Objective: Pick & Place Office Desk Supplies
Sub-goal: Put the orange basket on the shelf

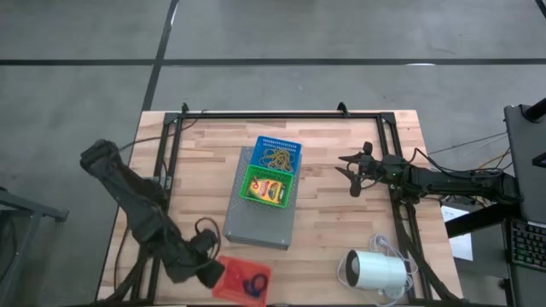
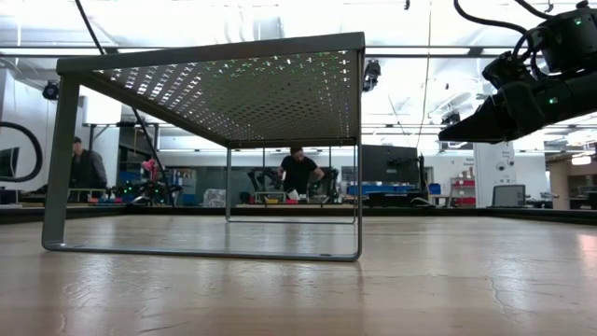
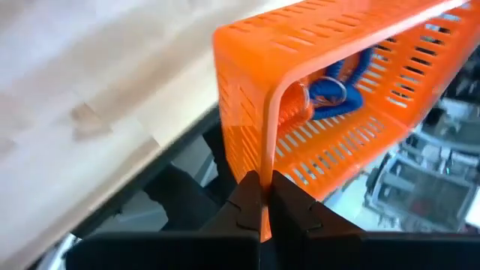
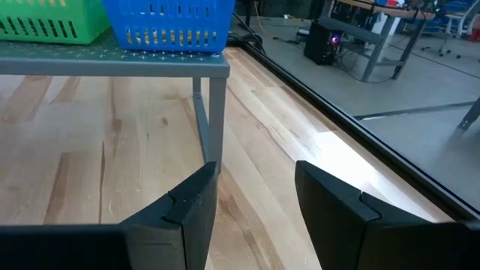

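Gripping the orange basket (image 1: 243,280) by its wall, the left end effector (image 3: 261,204) pinches it at the tabletop's (image 1: 341,179) near edge; next, carry it onto the grey shelf (image 1: 260,223). Right end effector (image 4: 255,199) waits spread.

1. The floor (image 1: 358,34) around the counter is grey concrete, crossed by dark seam lines.
2. The counter (image 1: 324,213) is pale wooden planking edged by a black metal frame (image 1: 281,114).
3. Beyond it lies an open workshop: bright ceiling lights (image 2: 280,19), white walls, and benches crowded with equipment.
4. One person in dark clothes (image 2: 299,174) stands at a far bench; another (image 2: 86,170) stands at the left.
5. A keyboard (image 1: 529,247) sits off the counter's right side.
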Controlling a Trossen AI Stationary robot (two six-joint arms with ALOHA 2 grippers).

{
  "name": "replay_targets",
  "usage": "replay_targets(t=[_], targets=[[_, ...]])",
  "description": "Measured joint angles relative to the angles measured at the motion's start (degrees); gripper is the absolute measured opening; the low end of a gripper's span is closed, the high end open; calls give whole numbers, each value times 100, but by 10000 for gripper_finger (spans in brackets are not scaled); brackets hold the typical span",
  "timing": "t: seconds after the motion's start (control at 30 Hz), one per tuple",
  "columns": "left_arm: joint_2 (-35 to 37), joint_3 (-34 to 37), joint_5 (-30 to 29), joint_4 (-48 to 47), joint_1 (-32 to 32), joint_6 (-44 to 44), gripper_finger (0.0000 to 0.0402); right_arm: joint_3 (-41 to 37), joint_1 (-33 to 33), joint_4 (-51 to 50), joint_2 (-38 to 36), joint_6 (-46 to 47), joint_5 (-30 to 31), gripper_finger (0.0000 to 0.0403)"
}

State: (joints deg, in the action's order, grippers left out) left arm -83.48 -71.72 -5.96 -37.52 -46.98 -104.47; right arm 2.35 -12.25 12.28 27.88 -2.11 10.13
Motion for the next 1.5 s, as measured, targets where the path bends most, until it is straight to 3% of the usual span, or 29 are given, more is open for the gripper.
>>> replay_targets(t=[0.27, 0.5, 0.67, 1.2, 1.5], targets=[[614, 2, 308, -326, 807, 837, 10, 0, -1, 0, 0, 0, 2, 178], [817, 2, 1783, -424, 1930, 1599, 11, 0, 0, 2, 1, 0, -2, 178], [799, 2, 2372, -814, 2539, 2021, 11, 0, -2, 2, 0, 0, 0, 178], [729, 64, 3251, -1811, 3883, 3016, 13, 0, -2, 2, 0, 0, 0, 178], [729, 507, 3697, -1715, 4798, 3470, 24, 0, 0, 2, 2, 0, 2, 178]])
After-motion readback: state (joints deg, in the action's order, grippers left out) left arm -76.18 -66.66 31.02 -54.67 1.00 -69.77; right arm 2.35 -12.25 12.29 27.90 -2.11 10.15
